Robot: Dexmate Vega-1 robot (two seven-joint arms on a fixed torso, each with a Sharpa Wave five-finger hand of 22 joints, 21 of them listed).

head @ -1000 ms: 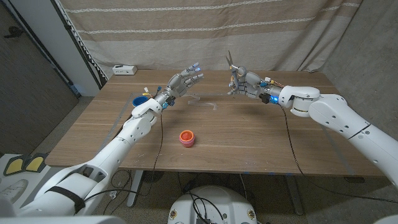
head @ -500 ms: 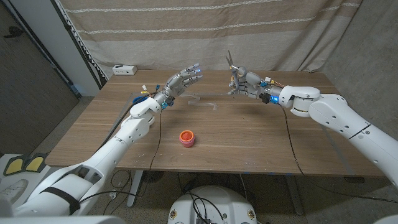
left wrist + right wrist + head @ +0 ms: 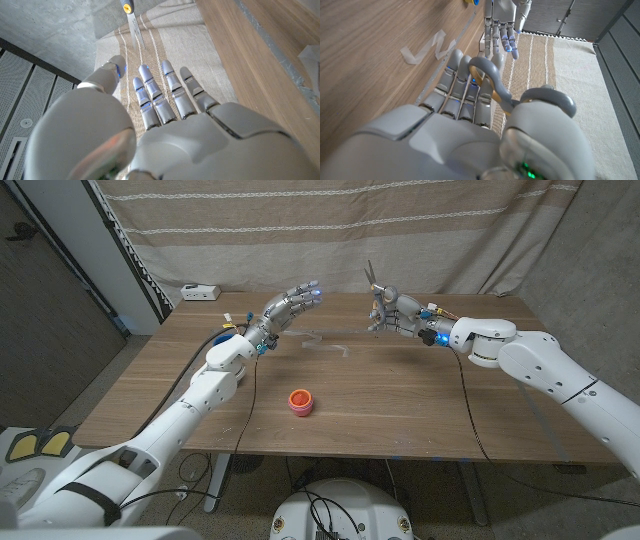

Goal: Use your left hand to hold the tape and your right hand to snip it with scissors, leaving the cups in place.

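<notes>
While the right hand [image 3: 385,313] holds its post over the far middle of the wooden table [image 3: 400,410], gripping the scissors [image 3: 372,282] blades-up exactly as a second ago, the left hand [image 3: 285,310] has turned somewhat, staying about where it was, its fingers now spread and holding nothing. A twisted strip of tape [image 3: 322,341] lies on the table between the two hands, ungrasped. The orange cup [image 3: 300,401] stands nearer the robot and a blue cup [image 3: 226,340] sits far left, both undisturbed.

From the left wrist, the left hand [image 3: 165,115] shows extended, empty fingers, with the scissor tip [image 3: 131,15] beyond them.

From the right wrist, the right hand [image 3: 470,110] is wrapped through the scissor handles [image 3: 492,82]; the tape [image 3: 427,50] lies loose on the wood. Judgement: holding has not begun; the snip must wait.
</notes>
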